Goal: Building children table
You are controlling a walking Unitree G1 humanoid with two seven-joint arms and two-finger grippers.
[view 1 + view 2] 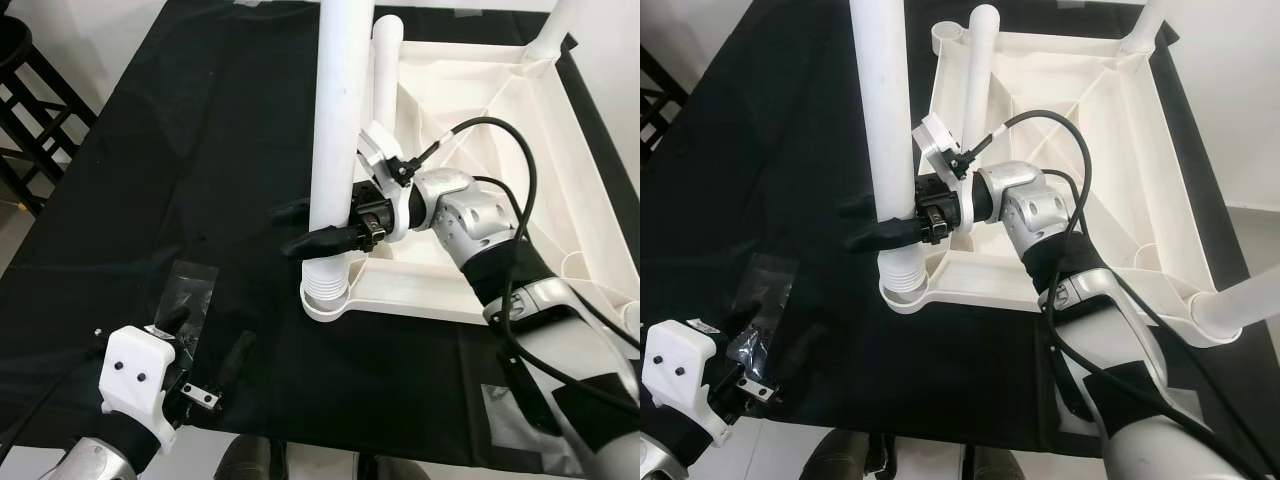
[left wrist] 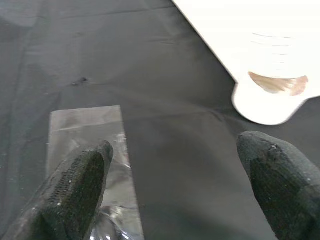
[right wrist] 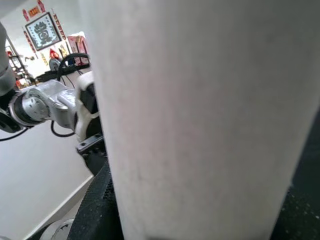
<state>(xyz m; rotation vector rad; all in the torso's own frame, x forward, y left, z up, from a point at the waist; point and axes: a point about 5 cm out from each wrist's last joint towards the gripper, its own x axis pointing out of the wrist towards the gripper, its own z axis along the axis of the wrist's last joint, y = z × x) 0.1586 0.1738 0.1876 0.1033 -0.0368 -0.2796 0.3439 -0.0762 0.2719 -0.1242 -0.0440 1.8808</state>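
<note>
At centre frame, on the black cloth [image 1: 200, 150], my right gripper [image 1: 305, 228] is clamped around the white table leg [image 1: 336, 120], one black finger on either side of the tube. The leg stands upright, its ribbed lower end seated in the corner socket [image 1: 327, 298] of the upturned white tabletop [image 1: 480, 110], which fills the upper right. A second leg [image 1: 384, 70] lies on the tabletop just behind the first. At lower left my left gripper [image 1: 205, 355] hovers low over the cloth with fingers spread wide, holding nothing; a clear plastic bag [image 1: 190, 290] lies beneath it.
</note>
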